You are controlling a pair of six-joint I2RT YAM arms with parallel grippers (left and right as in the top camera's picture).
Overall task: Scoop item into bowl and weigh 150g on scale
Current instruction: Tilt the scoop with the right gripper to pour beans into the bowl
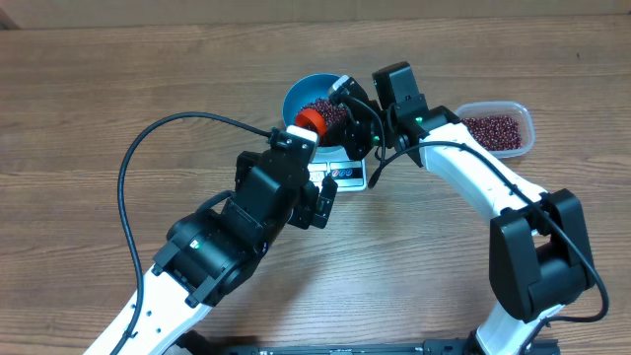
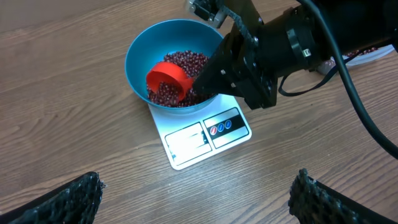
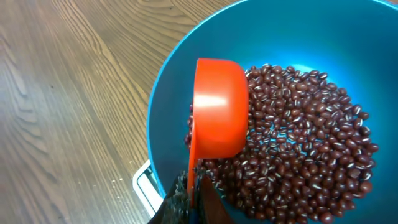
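The blue bowl (image 1: 294, 92) stands on the white scale (image 1: 347, 176), with a layer of dark red beans (image 3: 305, 155) in its bottom. My right gripper (image 3: 194, 194) is shut on the thin handle of an orange-red scoop (image 3: 217, 112). The scoop's cup is turned over inside the bowl (image 3: 261, 31), just above the beans. In the left wrist view the scoop (image 2: 166, 79) shows its open mouth toward the bowl's (image 2: 140, 53) near wall. My left gripper (image 2: 196, 193) hangs open and holds nothing. It is over bare table, on the display side of the scale (image 2: 199, 140).
A clear plastic tub (image 1: 498, 128) with more beans sits to the right of the bowl, behind the right arm. A black cable (image 1: 148, 138) loops over the table on the left. The left arm's body covers the table's near middle.
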